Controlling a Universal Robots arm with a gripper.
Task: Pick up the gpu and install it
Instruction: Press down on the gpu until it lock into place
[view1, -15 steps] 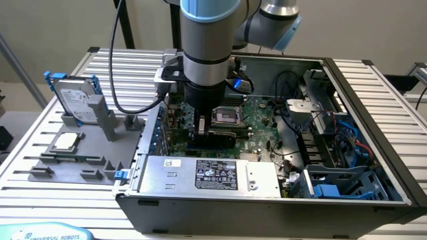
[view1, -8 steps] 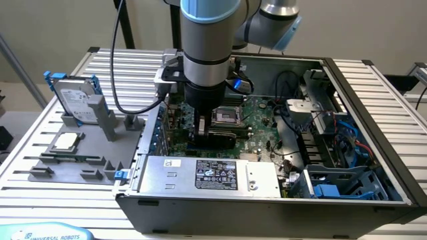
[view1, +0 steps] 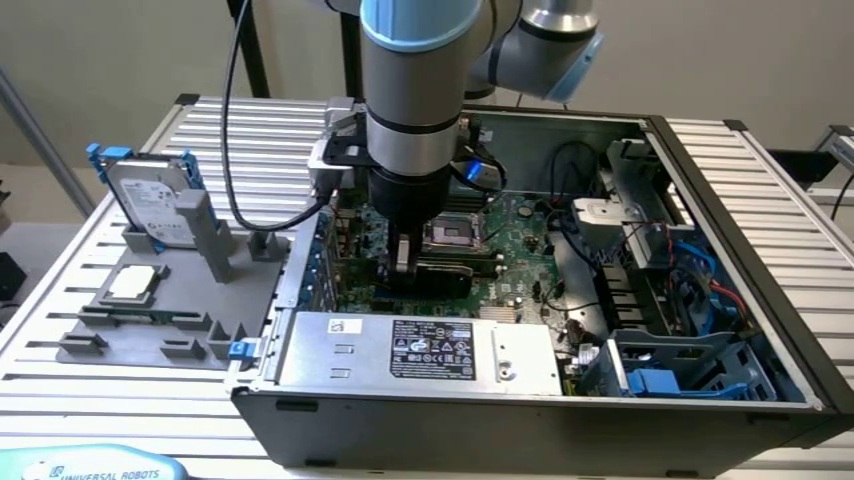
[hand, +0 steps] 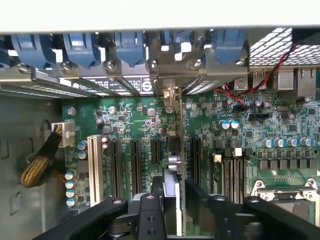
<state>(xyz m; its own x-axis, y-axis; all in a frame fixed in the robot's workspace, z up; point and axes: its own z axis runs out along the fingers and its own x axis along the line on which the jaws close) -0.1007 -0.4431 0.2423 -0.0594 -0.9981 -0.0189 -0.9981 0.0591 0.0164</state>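
Note:
The gpu (hand: 176, 150) shows edge-on in the wrist view as a thin green board. Its silver end bracket (hand: 170, 95) reaches the case's rear slot openings. My gripper (hand: 174, 192) is opening around the card, a black finger (hand: 150, 210) on either side. The card stands upright over the motherboard (hand: 130, 120), in line with the black expansion slots (hand: 136, 165), and I cannot tell whether it is seated. In the exterior view my gripper (view1: 400, 268) is down inside the open computer case (view1: 747, 200), with the gpu's black cooler (view1: 441, 277) beside it.
A silver hard drive with blue rails (view1: 147, 195) stands on a grey fixture (view1: 147, 325) at the exterior view's left, beside a small processor chip (view1: 134, 283). Inside the case are the power supply (view1: 414, 350), the processor socket (view1: 447, 232) and blue cables (view1: 694, 290).

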